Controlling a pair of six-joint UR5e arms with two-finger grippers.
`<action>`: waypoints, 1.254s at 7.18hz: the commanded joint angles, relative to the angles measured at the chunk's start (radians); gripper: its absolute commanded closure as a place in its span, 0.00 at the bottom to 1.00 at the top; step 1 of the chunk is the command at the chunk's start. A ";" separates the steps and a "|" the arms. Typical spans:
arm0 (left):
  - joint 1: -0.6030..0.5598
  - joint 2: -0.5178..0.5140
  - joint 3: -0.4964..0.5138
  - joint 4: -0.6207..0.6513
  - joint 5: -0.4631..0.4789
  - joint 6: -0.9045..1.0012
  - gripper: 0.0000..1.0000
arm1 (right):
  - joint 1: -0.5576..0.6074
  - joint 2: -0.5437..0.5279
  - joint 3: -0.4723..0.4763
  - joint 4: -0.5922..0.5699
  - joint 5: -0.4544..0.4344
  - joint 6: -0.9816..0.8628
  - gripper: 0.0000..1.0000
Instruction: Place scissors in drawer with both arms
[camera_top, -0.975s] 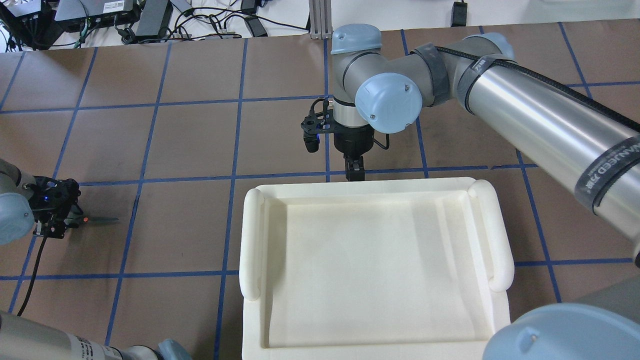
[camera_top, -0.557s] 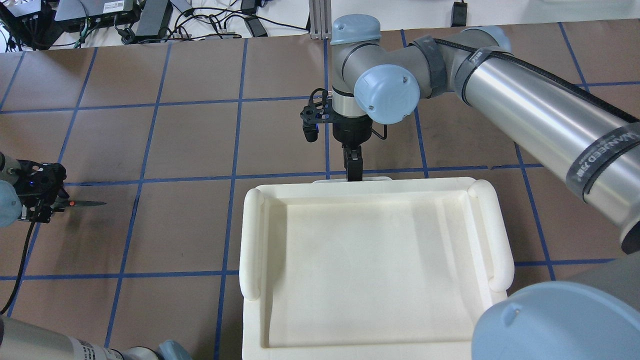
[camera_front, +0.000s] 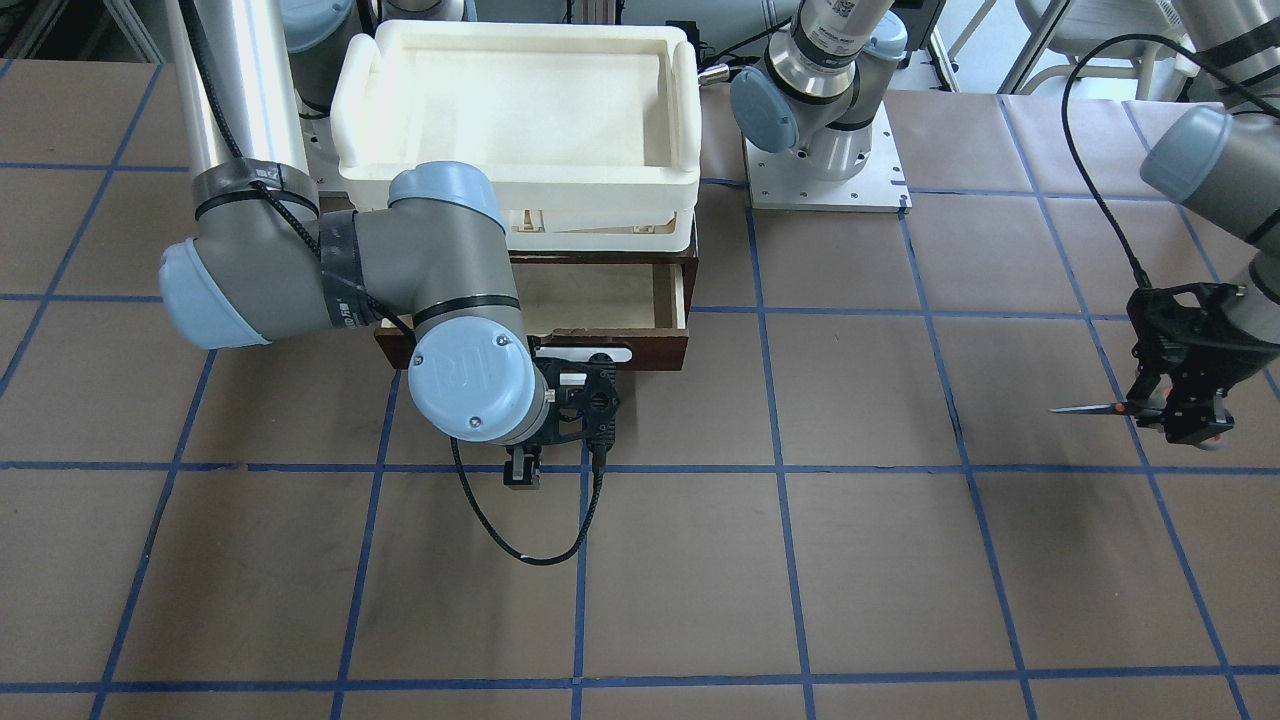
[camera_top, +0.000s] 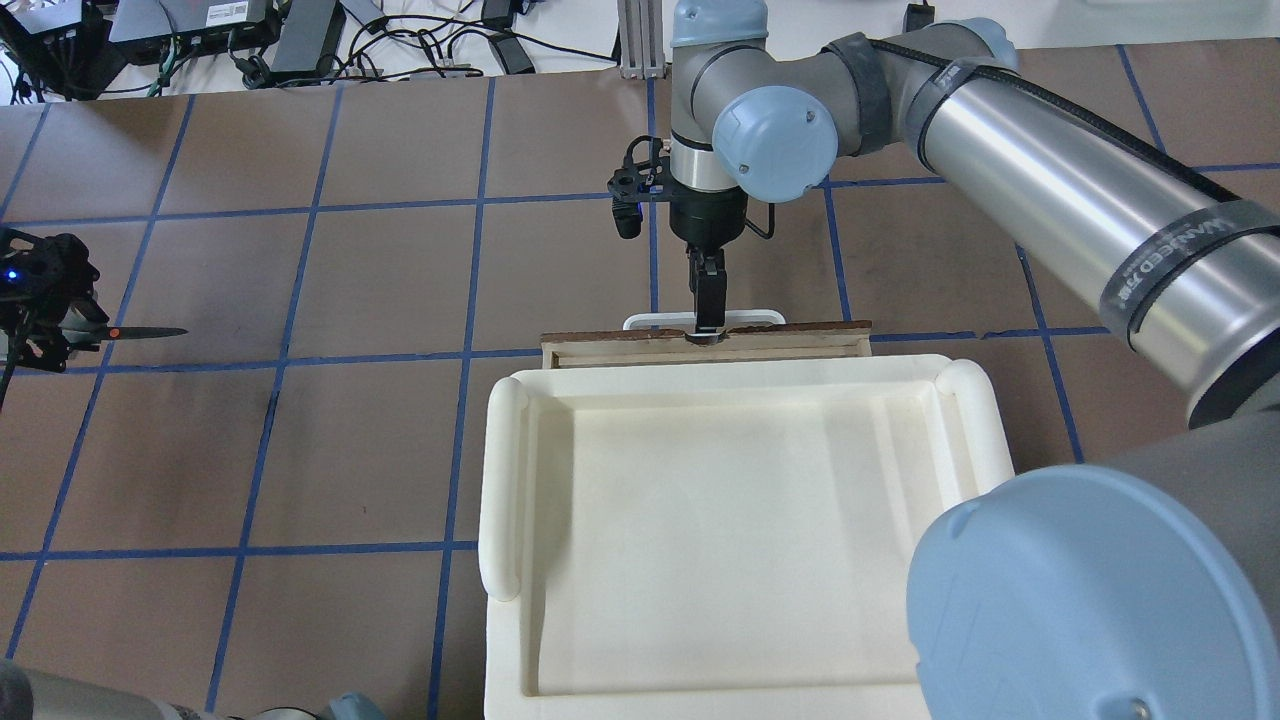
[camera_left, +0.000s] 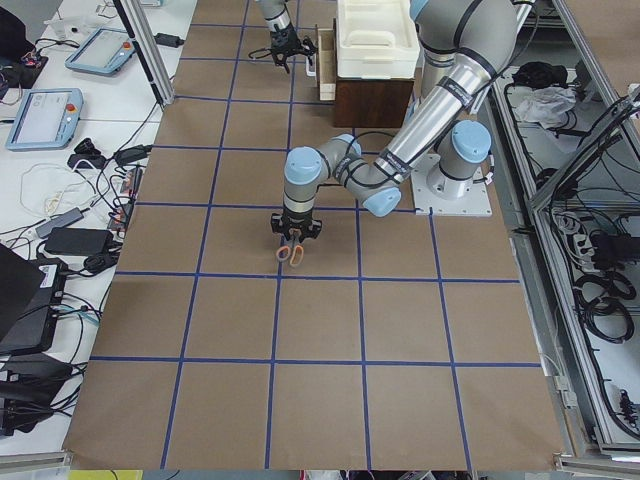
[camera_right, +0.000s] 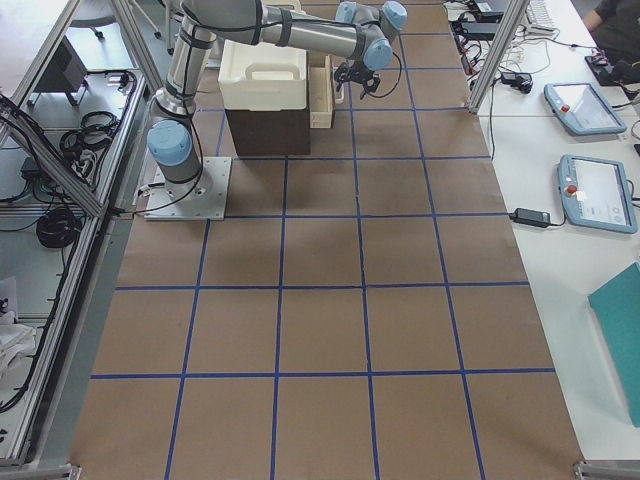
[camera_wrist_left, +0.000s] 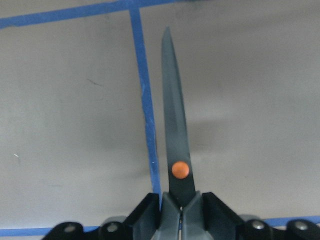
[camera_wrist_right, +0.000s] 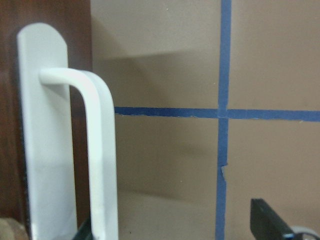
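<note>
Left gripper (camera_wrist_left: 181, 216) is clamping the scissors (camera_wrist_left: 175, 125) just behind the orange pivot screw. Its fingers (camera_wrist_left: 149, 212) are pressing in on either side of the grey shanks at the bottom of the left wrist view. It is holding them level with the blades together. In the overhead view they are sitting at the far left edge, about halfway up, pointing toward the middle of the frame. In the front-facing view they are sitting at the far right edge. The orange-lined loops are showing just below the gripper in the exterior left view. The scissors are hanging clear of the brown table (camera_top: 350, 450), casting a faint shadow on it, well apart from the drawer (camera_top: 800, 333).

The right gripper (camera_top: 708, 320) is pointing down at the drawer's white bar handle (camera_top: 650, 320), at the top centre of the overhead view. Its jaws are standing apart. In the right wrist view the bar is running up the left side of the frame beside one finger. The other finger (camera_wrist_right: 270, 222) is sitting well off at the lower right, touching nothing. The drawer is standing partly pulled out. A strip of its pale wood interior is showing past the rim of the cream-white bin (camera_top: 505, 480) that is resting above it.
</note>
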 joint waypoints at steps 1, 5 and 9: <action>-0.100 -0.009 0.208 -0.216 0.004 -0.169 0.95 | -0.023 0.050 -0.071 -0.001 0.001 -0.018 0.00; -0.348 -0.003 0.275 -0.263 -0.005 -0.549 0.96 | -0.024 0.109 -0.157 -0.001 0.001 -0.027 0.00; -0.575 -0.011 0.303 -0.262 -0.007 -0.886 0.96 | -0.029 0.135 -0.213 -0.001 -0.001 -0.041 0.00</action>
